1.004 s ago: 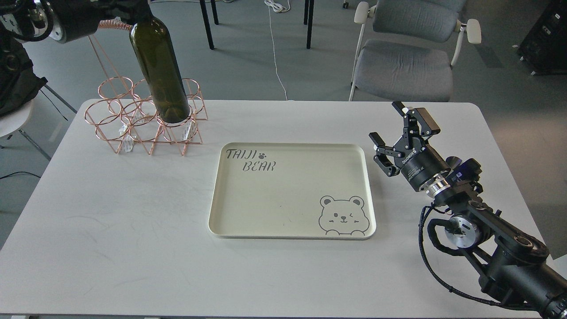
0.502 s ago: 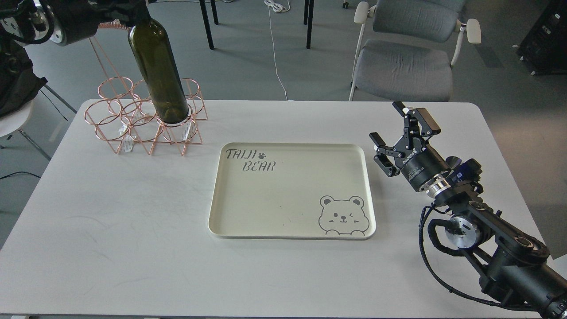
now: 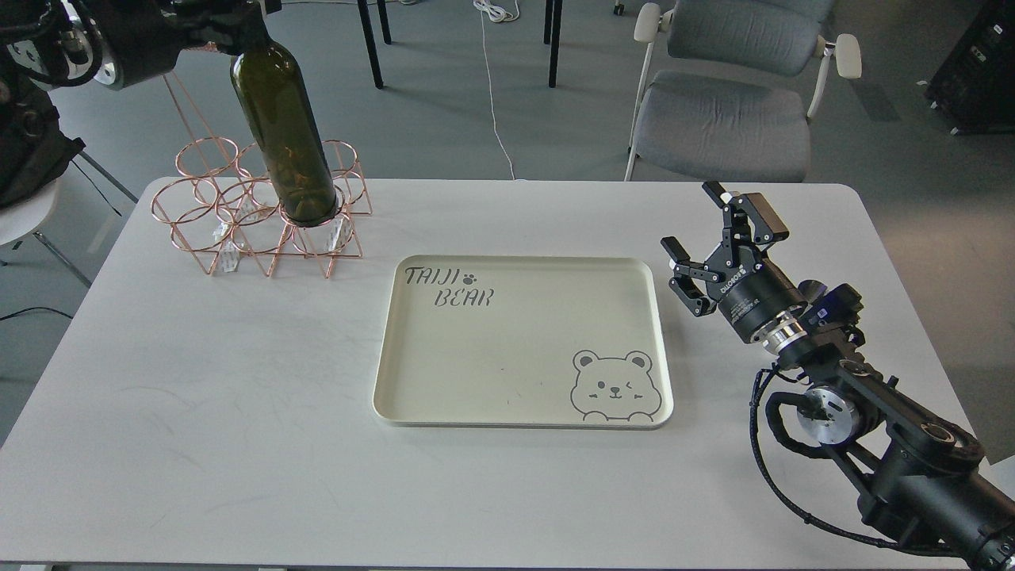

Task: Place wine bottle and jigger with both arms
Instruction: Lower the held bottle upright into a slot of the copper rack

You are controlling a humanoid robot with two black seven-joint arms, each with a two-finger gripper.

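The wine bottle (image 3: 285, 127), dark olive green, stands a little tilted with its base inside a front ring of a copper wire rack (image 3: 190, 198) at the table's back left. My left gripper (image 3: 242, 14) is at the top edge and grips the bottle's neck; its fingers are partly cut off by the frame. My right gripper (image 3: 694, 218) is open and empty, hovering just right of the cream tray (image 3: 515, 349), fingers pointing to the back. The jigger is out of view.
The cream tray with a bear drawing lies at the middle of the white table (image 3: 198, 412). A grey chair (image 3: 721, 111) stands behind the table's back right edge. My right arm takes up the front right corner.
The bottle has sunk a little lower into the rack ring, with my left gripper coming down with its neck. My right arm has not moved.
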